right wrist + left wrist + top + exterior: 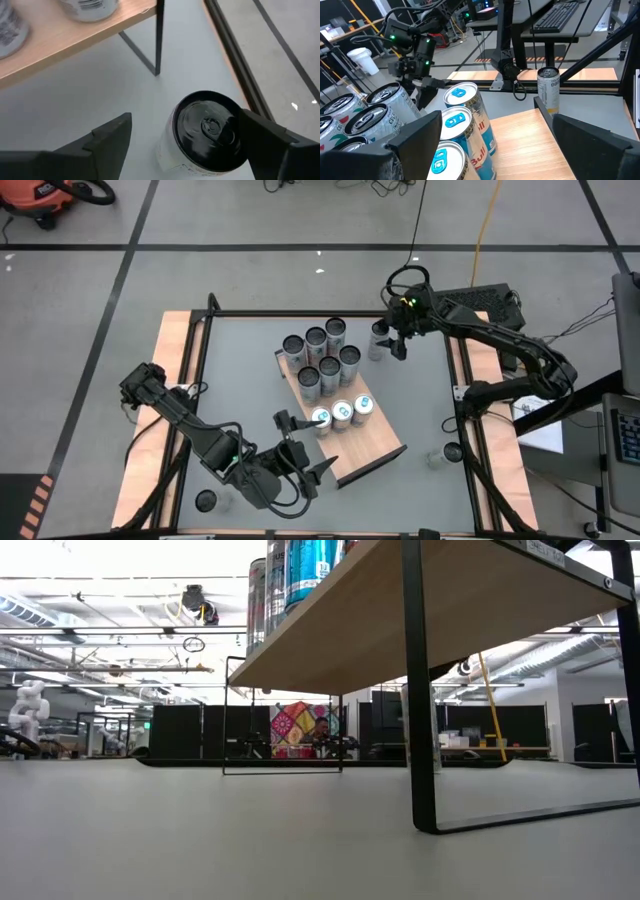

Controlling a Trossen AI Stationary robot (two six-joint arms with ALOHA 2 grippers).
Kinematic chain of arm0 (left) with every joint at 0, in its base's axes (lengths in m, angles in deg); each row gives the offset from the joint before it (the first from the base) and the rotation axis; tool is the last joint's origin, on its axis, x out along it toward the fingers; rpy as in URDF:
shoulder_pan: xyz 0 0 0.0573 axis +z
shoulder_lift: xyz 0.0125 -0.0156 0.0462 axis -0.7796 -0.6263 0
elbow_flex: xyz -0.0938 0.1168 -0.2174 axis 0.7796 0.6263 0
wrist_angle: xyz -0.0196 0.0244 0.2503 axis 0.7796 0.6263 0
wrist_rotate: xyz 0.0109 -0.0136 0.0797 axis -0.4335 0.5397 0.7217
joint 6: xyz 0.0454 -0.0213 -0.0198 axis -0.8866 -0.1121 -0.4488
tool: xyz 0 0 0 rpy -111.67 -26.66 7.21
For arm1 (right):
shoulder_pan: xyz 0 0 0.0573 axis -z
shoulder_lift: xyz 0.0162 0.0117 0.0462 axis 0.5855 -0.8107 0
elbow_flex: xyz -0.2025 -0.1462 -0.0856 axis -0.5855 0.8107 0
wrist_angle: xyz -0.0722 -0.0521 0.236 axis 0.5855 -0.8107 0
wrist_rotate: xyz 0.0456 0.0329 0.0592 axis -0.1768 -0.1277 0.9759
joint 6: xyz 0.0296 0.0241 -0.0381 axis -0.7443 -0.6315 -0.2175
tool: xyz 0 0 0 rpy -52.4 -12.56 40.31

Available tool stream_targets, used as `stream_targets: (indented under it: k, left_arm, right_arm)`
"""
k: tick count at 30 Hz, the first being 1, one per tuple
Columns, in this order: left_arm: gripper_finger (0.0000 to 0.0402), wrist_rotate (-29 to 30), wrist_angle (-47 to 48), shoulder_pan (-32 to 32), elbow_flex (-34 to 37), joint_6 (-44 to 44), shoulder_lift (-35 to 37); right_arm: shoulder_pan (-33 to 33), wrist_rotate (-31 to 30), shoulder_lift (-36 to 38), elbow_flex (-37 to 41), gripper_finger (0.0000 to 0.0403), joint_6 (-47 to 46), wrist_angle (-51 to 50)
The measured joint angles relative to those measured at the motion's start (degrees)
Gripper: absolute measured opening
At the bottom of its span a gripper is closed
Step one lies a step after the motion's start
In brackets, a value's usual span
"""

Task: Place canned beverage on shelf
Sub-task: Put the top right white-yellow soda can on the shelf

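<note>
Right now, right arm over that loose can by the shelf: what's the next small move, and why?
Probably lower the right gripper straight down and close on the black-topped can. Its fingers stand open on either side of the can, which stands upright on the grey tabletop beside the shelf, not yet gripped. The left gripper waits open at the shelf's blue-topped cans.
</note>
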Motion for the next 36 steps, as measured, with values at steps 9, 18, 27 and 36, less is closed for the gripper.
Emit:
stream_targets:
  k: [9,18,27,36]
  left_arm:
    - [0.038,0.0,0.0,0.0,0.0,0.0,0.0]
    - [0.038,0.0,0.0,0.5,0.0,-0.7,0.0]
    - [0.038,0.0,0.0,0.3,0.0,-0.8,0.0]
    - [0.038,0.0,-0.2,0.4,0.0,-1.0,0.0]
  right_arm:
    - [-0.1,-0.1,6.9,0.3,0.0303,0.3,0.4]
    - [2.6,0.6,2.6,0.2,0.0352,3.4,2.6]
    - [4.9,6.3,-2.9,0.2,0.0366,2.5,2.2]
    - [4.4,3.1,-6.1,0.2,0.0353,2.3,1.2]
